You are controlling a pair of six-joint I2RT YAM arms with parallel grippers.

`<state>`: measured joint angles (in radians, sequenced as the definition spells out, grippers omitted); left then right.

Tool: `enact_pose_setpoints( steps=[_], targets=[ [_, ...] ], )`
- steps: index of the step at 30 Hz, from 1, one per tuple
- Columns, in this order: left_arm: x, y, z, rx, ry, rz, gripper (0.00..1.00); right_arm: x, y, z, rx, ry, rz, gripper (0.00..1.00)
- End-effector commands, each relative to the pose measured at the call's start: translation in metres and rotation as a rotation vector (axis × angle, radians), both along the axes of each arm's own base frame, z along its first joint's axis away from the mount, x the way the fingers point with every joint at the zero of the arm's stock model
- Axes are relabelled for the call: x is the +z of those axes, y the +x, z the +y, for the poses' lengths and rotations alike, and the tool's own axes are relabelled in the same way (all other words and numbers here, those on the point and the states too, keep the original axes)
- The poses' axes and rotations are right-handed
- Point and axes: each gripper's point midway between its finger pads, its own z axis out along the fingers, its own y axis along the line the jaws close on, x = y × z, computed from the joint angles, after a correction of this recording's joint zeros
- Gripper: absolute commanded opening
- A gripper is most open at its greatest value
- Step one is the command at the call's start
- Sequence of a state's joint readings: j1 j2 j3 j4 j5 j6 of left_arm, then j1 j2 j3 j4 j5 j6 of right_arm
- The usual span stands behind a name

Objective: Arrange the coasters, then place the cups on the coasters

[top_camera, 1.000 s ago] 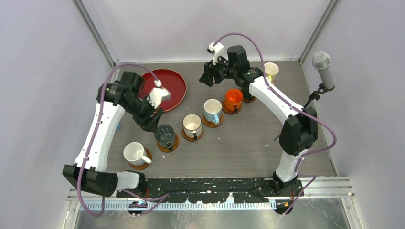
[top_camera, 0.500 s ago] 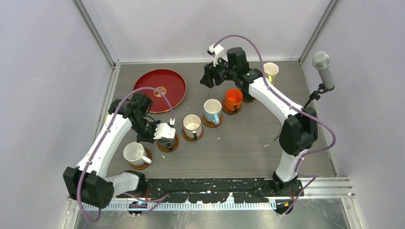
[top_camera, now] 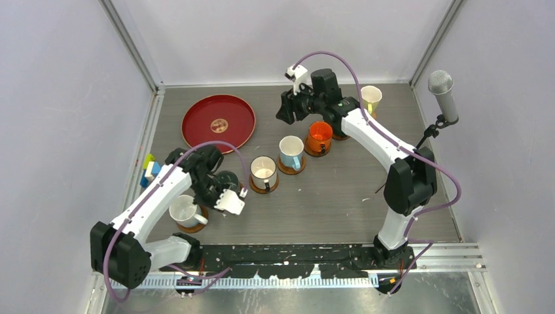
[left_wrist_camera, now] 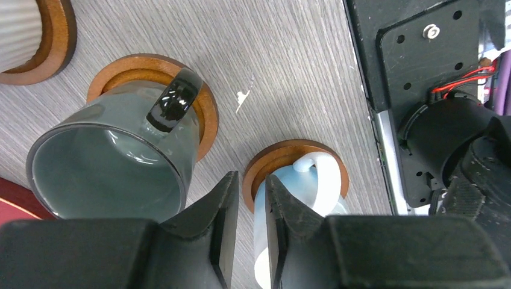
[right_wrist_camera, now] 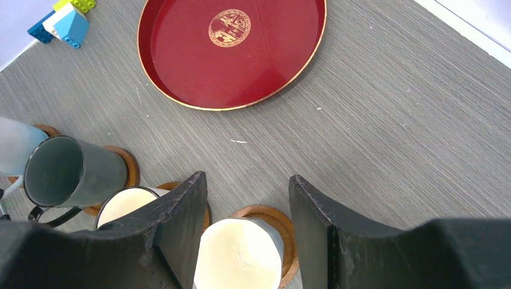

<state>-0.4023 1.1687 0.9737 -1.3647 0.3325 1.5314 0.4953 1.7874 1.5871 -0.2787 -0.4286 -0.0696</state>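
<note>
Viewed from above, a diagonal row of cups climbs from the lower left toward the upper right of the grey table (top_camera: 340,196). Each stands on one of the brown coasters (top_camera: 192,228): a white cup (top_camera: 183,210), a cream cup (top_camera: 263,171), a light blue cup (top_camera: 290,150) and an orange cup (top_camera: 320,134). A pale yellow cup (top_camera: 371,98) sits at the upper right. The left gripper (top_camera: 230,201) hangs low between the white cup and the cream one, its jaws pressed almost together on nothing. Its wrist camera shows the grey-green cup (left_wrist_camera: 108,168) upright on its own coaster at the left of the frame, with the white cup at lower centre. The right gripper (top_camera: 286,108) hovers at upper centre, jaws spread wide and empty, and its camera looks down on the light blue cup between the fingers. A red tray (top_camera: 218,123) lies at upper left with toy blocks (top_camera: 149,171) below it, and a microphone (top_camera: 443,91) stands at far right.
</note>
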Motion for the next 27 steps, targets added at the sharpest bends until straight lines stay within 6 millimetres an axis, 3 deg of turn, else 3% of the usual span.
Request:
enact_pose_setpoints(
  steps=[1,12,27],
  targets=[
    [-0.006,0.008,0.001,-0.053,0.017,-0.062,0.27,0.04,-0.006,-0.004,-0.005,0.042,-0.086,0.57],
    [-0.023,-0.003,0.013,-0.146,0.084,-0.051,0.36,0.04,-0.007,-0.007,-0.01,0.039,-0.087,0.57],
    [-0.025,-0.029,0.024,-0.217,0.091,-0.018,0.43,0.035,-0.005,-0.007,-0.017,0.037,-0.074,0.57]
  ],
)
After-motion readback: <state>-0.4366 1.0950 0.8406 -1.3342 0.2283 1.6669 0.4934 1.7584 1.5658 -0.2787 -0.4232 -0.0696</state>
